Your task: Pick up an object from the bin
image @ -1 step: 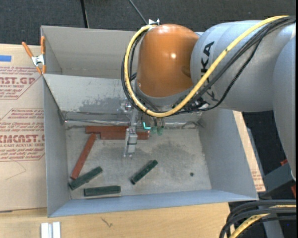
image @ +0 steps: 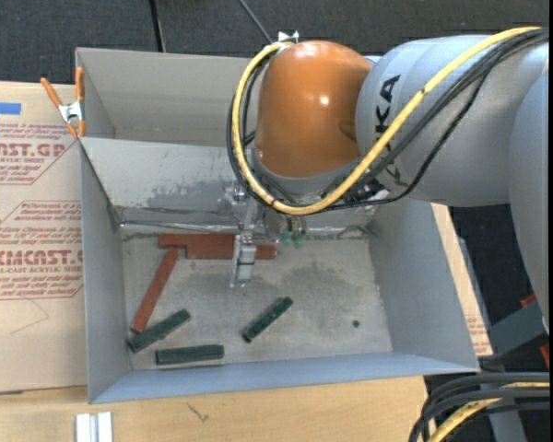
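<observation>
Jaws of the gripper (image: 243, 273), gap between them not discernible, hang mid-bin (image: 258, 369) at the right end of a red-brown bar (image: 198, 245), whose long axis runs leftward from them; a dark green bar (image: 266, 319) lies apart on the near side.

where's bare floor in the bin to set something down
Widest bare floor lies right of the middle green bar, up to the bin's right wall. A smaller patch sits between the slanted brown stick and the tool. Crowded: the front-left corner, with the left green bar and front green bar, and the level brown bar beside the tool.
</observation>
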{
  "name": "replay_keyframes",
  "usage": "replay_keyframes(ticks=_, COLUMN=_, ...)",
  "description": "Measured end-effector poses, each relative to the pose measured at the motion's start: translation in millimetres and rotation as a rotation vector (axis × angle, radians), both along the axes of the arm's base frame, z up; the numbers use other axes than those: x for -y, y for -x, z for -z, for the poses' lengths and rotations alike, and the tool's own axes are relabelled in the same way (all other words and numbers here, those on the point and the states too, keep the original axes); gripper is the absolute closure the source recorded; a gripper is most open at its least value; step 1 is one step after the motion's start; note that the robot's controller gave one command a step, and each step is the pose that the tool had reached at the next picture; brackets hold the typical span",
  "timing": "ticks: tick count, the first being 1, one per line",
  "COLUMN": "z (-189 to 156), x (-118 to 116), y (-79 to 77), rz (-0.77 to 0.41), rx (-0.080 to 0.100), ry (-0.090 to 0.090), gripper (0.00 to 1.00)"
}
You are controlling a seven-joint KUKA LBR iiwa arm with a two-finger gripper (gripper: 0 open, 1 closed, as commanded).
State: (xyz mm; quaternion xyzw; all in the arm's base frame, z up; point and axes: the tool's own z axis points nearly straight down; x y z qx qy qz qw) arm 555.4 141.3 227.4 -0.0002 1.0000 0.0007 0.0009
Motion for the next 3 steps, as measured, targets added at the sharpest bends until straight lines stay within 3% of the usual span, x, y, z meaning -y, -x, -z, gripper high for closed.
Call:
replay_keyframes(ticks=1, z=44, x=-18, y=-8.9, rz=-0.124, rx=0.004, ry=0.000, gripper=0.00)
replay_keyframes(ticks=2, z=70, x=-53, y=-24.4, rz=-0.379, rx=0.002, ry=0.000, gripper=0.00)
replay_keyframes(ticks=3, z=80, x=-77, y=-30.3, rz=-0.438, rx=0.002, ry=0.000, gripper=0.00)
